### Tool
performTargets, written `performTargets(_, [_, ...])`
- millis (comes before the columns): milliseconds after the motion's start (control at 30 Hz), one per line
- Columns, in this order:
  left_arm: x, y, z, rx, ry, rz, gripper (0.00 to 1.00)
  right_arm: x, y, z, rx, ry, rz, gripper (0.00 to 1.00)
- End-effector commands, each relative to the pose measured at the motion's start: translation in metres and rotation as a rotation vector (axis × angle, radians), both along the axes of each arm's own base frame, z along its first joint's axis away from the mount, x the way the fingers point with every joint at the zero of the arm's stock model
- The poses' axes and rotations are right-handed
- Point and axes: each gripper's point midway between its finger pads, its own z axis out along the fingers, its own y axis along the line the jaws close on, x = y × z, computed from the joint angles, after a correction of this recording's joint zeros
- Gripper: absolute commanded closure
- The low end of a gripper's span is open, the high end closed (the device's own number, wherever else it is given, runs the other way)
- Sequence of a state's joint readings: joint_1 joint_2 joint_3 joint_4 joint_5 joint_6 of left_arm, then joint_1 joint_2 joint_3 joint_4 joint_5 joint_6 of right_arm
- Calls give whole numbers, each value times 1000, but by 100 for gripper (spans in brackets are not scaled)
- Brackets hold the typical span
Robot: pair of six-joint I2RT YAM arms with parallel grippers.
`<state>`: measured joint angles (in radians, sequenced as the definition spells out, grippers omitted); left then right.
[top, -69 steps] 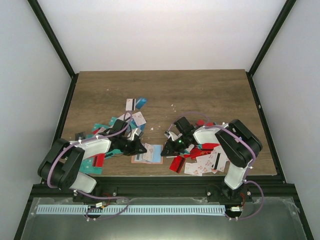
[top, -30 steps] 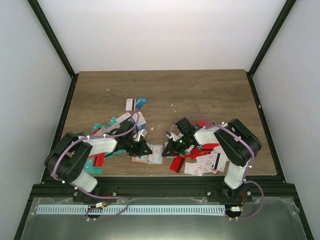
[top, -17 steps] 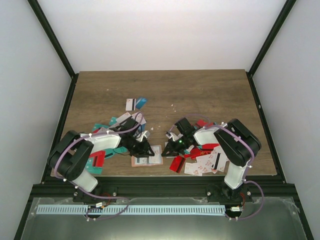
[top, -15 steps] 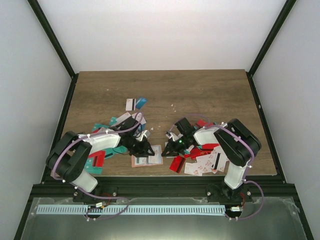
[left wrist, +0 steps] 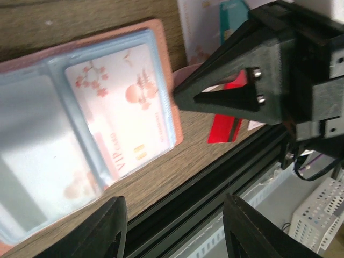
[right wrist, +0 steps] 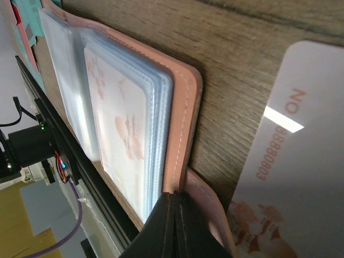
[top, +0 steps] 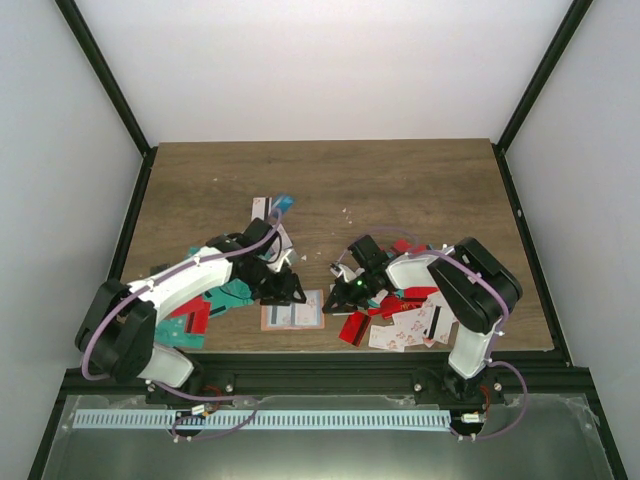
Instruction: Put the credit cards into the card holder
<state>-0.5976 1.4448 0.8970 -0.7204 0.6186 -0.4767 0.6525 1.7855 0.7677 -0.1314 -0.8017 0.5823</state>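
The salmon-pink card holder (top: pixel 292 313) lies open near the table's front edge, its clear sleeves facing up (left wrist: pixel 80 140). A white credit card with red marks (left wrist: pixel 126 110) sits in one sleeve. My left gripper (top: pixel 282 290) hovers well above the middle of the holder's back edge. In the left wrist view the left gripper (left wrist: pixel 180 231) is open, with nothing between its fingers. My right gripper (right wrist: pixel 174 217) is shut, and its tips rest on the holder's pink cover edge (right wrist: pixel 183 123) and flap. In the top view the right gripper (top: pixel 338 293) is at the holder's right edge.
Loose teal, red and white cards lie in heaps left of the holder (top: pixel 215 292) and to its right (top: pixel 400 322), with a few further back (top: pixel 272 207). A white numbered card (right wrist: pixel 282 161) lies beside the right fingers. The black frame rail (left wrist: pixel 204 199) runs along the table's front edge.
My left gripper has gone from shut to open and has drawn back slightly from the holder, leaving the white card in its sleeve. The right gripper has stayed put.
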Motion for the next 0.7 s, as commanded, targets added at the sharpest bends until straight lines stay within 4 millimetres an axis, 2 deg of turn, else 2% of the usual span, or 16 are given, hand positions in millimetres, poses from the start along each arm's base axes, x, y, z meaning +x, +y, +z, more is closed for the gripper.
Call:
performTargets(0, [-8, 15, -10, 87, 9, -25, 49, 8, 1, 0, -40, -65, 5, 99])
performTargets(67, [-6, 15, -12, 93, -8, -27, 54, 9, 4, 7, -25, -77, 13, 98])
performTargets(200, [4, 13, -17, 90, -54, -19, 83, 11, 9, 25, 27, -101, 24, 93])
performTargets(267, [9, 12, -22, 97, -66, -11, 94, 11, 11, 33, 49, -104, 25, 92])
performTargets(467, [15, 7, -40, 91, -58, -3, 96, 11, 18, 48, 110, -96, 17, 90])
performTargets(667, [15, 7, -54, 109, -39, -12, 96, 13, 21, 46, 116, -81, 8, 82])
